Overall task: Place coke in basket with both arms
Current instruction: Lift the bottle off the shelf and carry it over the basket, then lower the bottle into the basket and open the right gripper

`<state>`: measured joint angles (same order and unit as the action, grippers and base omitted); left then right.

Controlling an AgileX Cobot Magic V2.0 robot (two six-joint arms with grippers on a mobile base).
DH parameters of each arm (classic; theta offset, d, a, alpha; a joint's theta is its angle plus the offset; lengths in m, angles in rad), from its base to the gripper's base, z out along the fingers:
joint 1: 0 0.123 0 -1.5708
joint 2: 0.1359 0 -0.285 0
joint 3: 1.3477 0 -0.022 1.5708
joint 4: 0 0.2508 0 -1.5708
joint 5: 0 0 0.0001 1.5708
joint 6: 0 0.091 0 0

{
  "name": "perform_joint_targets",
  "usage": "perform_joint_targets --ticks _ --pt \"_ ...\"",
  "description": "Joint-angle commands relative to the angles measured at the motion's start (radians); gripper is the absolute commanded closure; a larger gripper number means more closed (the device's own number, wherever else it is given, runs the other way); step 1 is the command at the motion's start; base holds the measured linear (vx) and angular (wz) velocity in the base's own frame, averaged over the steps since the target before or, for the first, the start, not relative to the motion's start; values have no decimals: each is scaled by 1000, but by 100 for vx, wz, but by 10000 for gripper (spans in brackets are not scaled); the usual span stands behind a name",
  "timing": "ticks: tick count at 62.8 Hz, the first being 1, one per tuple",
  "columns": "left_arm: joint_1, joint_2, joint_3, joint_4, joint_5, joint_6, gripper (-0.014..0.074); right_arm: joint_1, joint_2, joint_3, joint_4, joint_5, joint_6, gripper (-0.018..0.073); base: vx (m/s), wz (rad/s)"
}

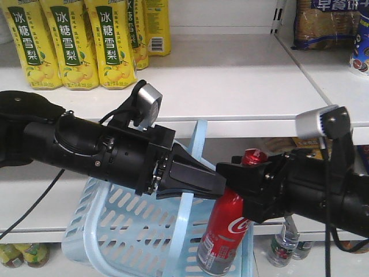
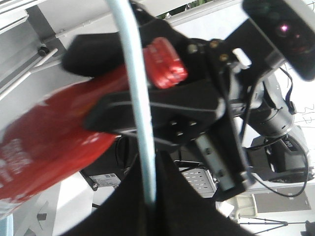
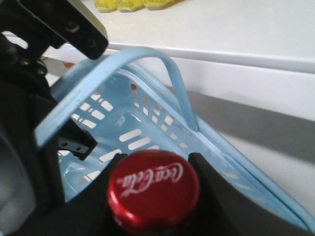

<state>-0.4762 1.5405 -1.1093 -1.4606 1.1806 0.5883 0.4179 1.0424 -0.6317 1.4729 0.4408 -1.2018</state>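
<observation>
The coke (image 1: 225, 231) hangs tilted, red cap (image 3: 153, 189) up, with my right gripper (image 1: 233, 179) shut on its neck. Its greyish base sits low at the right side of the light blue basket (image 1: 132, 231); I cannot tell if it is inside the walls. My left gripper (image 1: 222, 184) is shut on the basket's pale hoop handle (image 2: 140, 98), which runs up from between its jaws (image 2: 152, 196). In the right wrist view the slotted basket wall (image 3: 123, 113) lies below and behind the cap. Both gripper tips nearly meet at the bottle neck.
Yellow-labelled pear drink bottles (image 1: 75, 40) stand at the back left of the white shelf (image 1: 230, 75). A snack bag (image 1: 323, 23) is on the upper right shelf. Small bottles (image 1: 285, 245) stand low at the right, jars (image 1: 23, 254) low at the left.
</observation>
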Motion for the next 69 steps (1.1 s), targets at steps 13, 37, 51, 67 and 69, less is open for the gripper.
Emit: perform_joint_targets --ticks 13,37,51,67,69 --pt "1 -46 -26 -87 -19 21 603 89 124 -30 66 -117 -10 564 0 0" --pt "1 -46 -26 -87 -19 21 603 91 207 -30 66 -104 -54 508 0 0" --pt "1 -46 -26 -87 -19 21 603 91 207 -30 52 -94 -68 305 0 0" --pt "1 -46 -26 -87 -19 21 603 91 205 -30 36 -127 -99 36 0 0" --pt "1 -46 -26 -87 -19 21 603 89 205 -30 30 -128 -99 14 0 0"
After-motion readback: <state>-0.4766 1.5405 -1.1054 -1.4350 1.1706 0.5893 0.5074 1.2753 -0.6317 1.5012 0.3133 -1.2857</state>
